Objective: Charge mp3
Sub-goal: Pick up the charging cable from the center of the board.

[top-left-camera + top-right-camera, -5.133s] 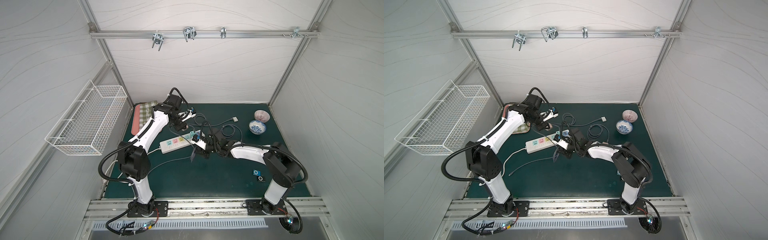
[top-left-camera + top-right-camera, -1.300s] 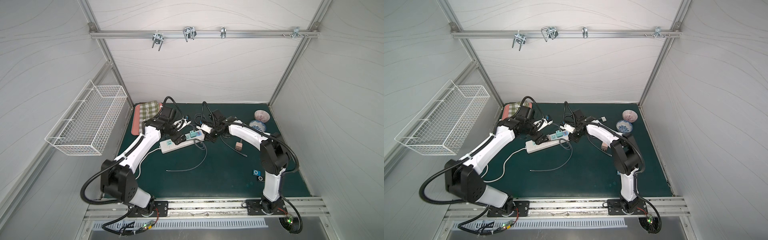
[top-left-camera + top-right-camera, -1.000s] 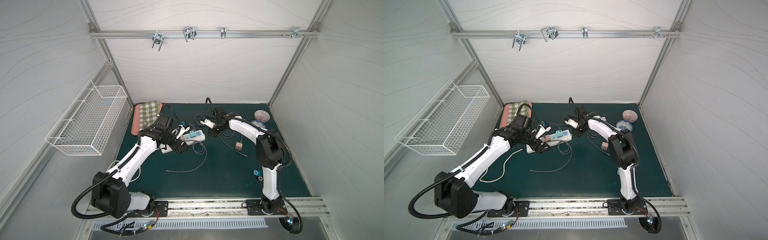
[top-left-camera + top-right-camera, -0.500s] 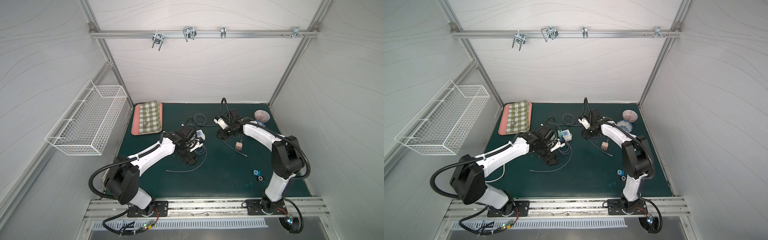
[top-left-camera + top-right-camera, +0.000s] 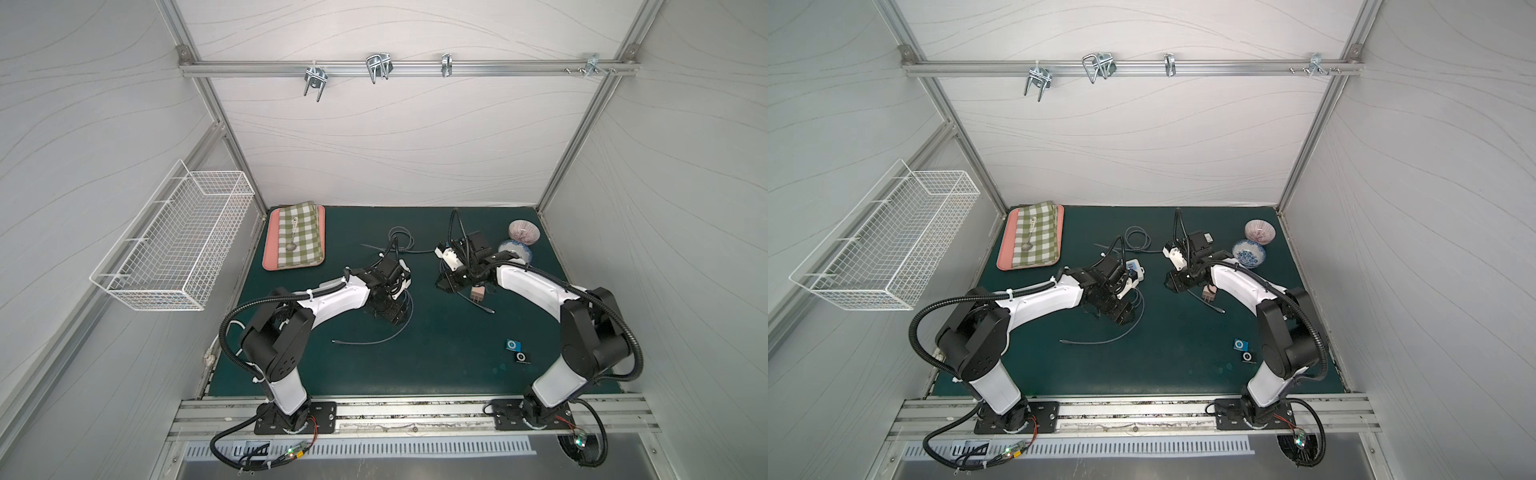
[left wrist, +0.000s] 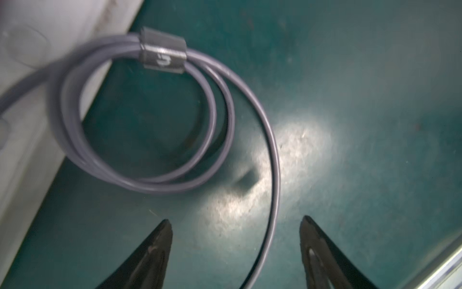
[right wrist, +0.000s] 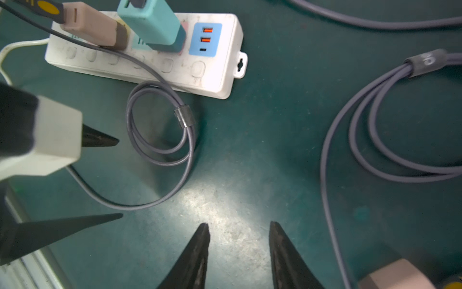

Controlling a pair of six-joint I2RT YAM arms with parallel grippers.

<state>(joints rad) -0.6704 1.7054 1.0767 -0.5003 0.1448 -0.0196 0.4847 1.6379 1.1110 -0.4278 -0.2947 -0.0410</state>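
Two small mp3 players lie on the green mat at the near right, one blue (image 5: 513, 344) (image 5: 1241, 344) and one black (image 5: 521, 356). No gripper is near them. My left gripper (image 6: 235, 220) (image 5: 390, 316) is open low over the mat beside the white power strip (image 7: 212, 72) (image 5: 1136, 268). A grey cable (image 6: 273, 200) (image 5: 374, 338) runs between its fingers without touching them. My right gripper (image 7: 238, 224) (image 5: 446, 283) is open and empty, facing the strip. A teal adapter (image 7: 155, 25) and a beige adapter (image 7: 95, 25) are plugged into the strip.
A loose beige adapter (image 5: 477, 294) with a short cable lies by the right arm. A second coiled cable (image 5: 401, 241) lies further back. Two bowls (image 5: 523, 232) (image 5: 515, 249) stand at the back right, and a pink tray (image 5: 270, 257) with a checked cloth at the back left.
The left arm has swung from the back left to the middle, over the power strip and cable. The right gripper has moved to the right and a little further back.
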